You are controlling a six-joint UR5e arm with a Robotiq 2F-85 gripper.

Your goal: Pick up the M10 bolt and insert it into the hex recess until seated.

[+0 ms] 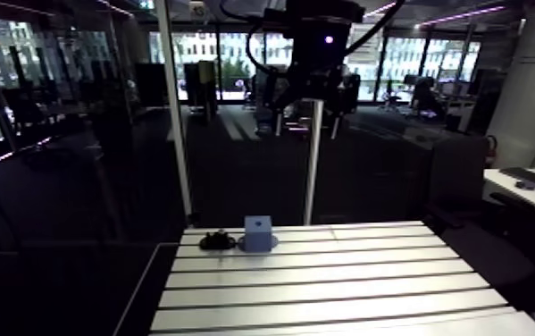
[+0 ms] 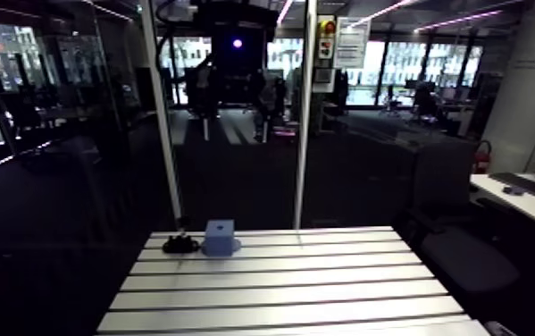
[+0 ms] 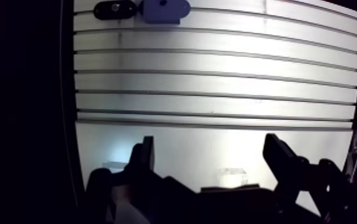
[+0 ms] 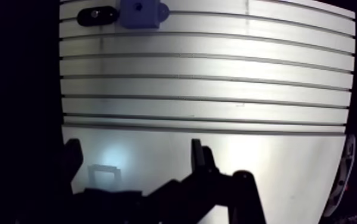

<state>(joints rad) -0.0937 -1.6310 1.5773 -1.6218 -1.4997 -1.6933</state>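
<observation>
- Two-finger gripper [image 3: 209, 149]: fingers [image 3: 146, 156] set wide apart, nothing between them. It is poised over the near part of the table, well apart from the work.
- One slotted aluminium table [image 3: 216, 77]: bare ribbed surface ahead of the gripper, its slots running across the line of approach.
- One M10 bolt [image 1: 218, 239]: in the arm view it sits left of centre in the lower half of the frame, at the table's far edge. In the wrist view it is far ahead of the gripper, just beside the block on the side nearer the table's edge. Whether its holder and the block touch cannot be told.
- Handling, judged: steel, so rigid and dense for its size, with no risk of crushing. A smooth or threaded shank may slip or roll between flat pads. A hold across the shank, or across two flats of the head, looks soundest, leaving the hex end free to enter the recess.
- Appearance: small, pale and metallic, at the middle of a dark, rounded holder in the wrist view. Head, thread and lie are too small to tell apart.
- One blue block [image 1: 258, 234]: upright, squarish, on a wider rounded foot. A small dark hole shows on top in both the arm and wrist views; the hex recess cannot be confirmed.
</observation>
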